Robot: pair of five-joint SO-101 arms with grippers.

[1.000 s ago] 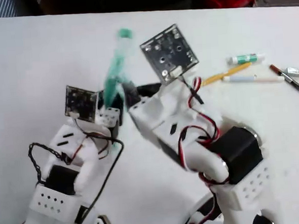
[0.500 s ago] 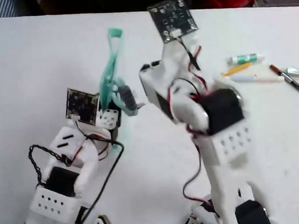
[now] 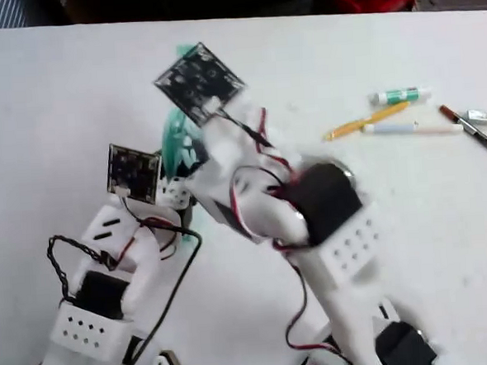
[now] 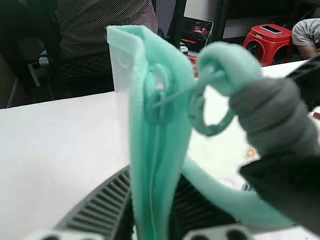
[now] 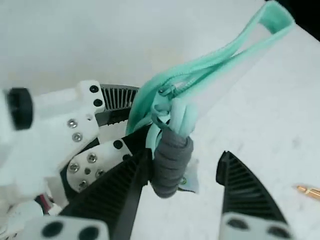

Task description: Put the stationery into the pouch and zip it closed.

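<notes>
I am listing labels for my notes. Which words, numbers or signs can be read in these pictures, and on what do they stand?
No text can be read.
White and green stick: label too blurred.
Tube near the table's edge: print too small.
Circuit boards on the arms: markings illegible.
Pouch: no print seen.

Right arm (image 3: 311,207) across the pouch (image 3: 175,141), left pincer (image 4: 152,212) just beside.

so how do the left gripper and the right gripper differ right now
The left gripper is shut on the green pouch; the right gripper is open. The left gripper pinches the pouch's fabric, while the right gripper straddles the grey zipper pull without clamping it. Both are at the same pouch.
</notes>
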